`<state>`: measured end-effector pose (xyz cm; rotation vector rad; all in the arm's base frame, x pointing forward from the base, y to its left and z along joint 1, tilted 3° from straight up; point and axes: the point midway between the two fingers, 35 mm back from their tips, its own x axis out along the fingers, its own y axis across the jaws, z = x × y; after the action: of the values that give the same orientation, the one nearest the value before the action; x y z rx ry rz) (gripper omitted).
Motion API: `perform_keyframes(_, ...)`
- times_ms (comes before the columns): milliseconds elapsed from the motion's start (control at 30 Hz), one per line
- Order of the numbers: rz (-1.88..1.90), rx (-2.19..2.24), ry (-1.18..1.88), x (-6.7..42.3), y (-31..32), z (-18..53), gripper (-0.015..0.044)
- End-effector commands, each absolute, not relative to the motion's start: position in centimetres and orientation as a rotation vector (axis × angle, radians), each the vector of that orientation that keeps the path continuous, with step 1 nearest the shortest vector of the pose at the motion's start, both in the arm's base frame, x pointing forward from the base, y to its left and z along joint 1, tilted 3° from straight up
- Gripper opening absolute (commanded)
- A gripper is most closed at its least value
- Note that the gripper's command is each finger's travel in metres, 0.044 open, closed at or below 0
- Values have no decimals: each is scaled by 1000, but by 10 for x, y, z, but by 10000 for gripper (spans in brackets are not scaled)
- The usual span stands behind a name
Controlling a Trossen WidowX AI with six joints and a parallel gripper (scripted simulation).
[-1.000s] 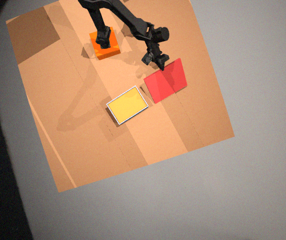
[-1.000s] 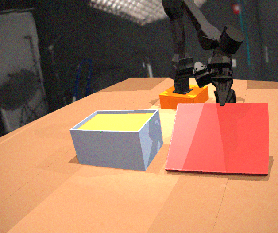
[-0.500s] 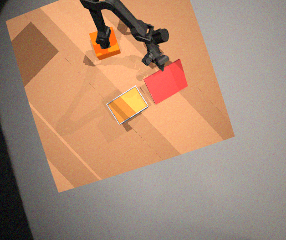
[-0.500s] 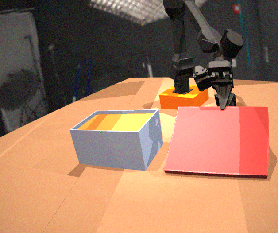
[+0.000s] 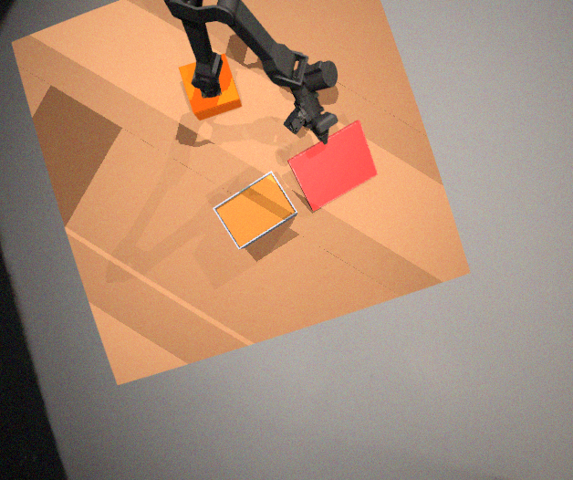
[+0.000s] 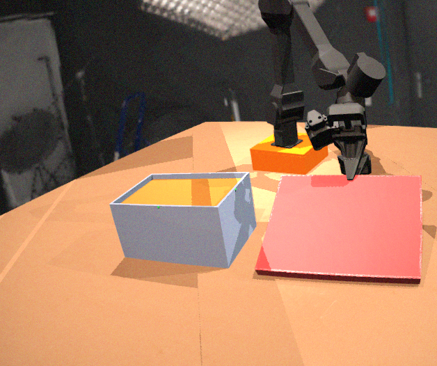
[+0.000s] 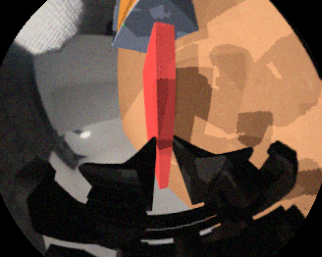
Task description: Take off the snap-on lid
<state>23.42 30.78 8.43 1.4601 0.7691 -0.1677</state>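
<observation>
The fingers are closed on the far edge of the red lid, pinching it at a point right of centre in the upper half of the exterior view. In the wrist view the lid shows edge-on as a narrow red strip running up the middle of the frame from between the two dark fingers, towards the storage box at the top.

The lid is off the storage box and sits just to its right in the exterior view, near it but with a narrow gap between them. Its near edge looks to be down on the tabletop, with a thin dark shadow beneath it; whether the gripped far edge is down too or a little raised is hard to judge from these angles.

The box is pale blue, open at the top, with an orange-yellow interior, and stands upright left of centre.

From the top view the lid lies right of and slightly above the box, its long sides roughly parallel to the box's. The arm reaches down from the top of the frame, and its orange base sits in the upper middle, well apart from both box and lid.
</observation>
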Motion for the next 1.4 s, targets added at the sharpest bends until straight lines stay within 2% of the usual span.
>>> perform_keyframes(0, -192, 1428, 784, 232, 304, 68, 0)
perform_keyframes(833, -192, 1428, 784, 233, 306, 48, 0)
perform_keyframes(1167, -192, 1429, 783, 235, 309, 62, 263)
perform_keyframes(1233, -192, 1429, 783, 235, 309, 62, 275)
perform_keyframes(1367, -193, 1428, 784, 229, 306, 61, 380)
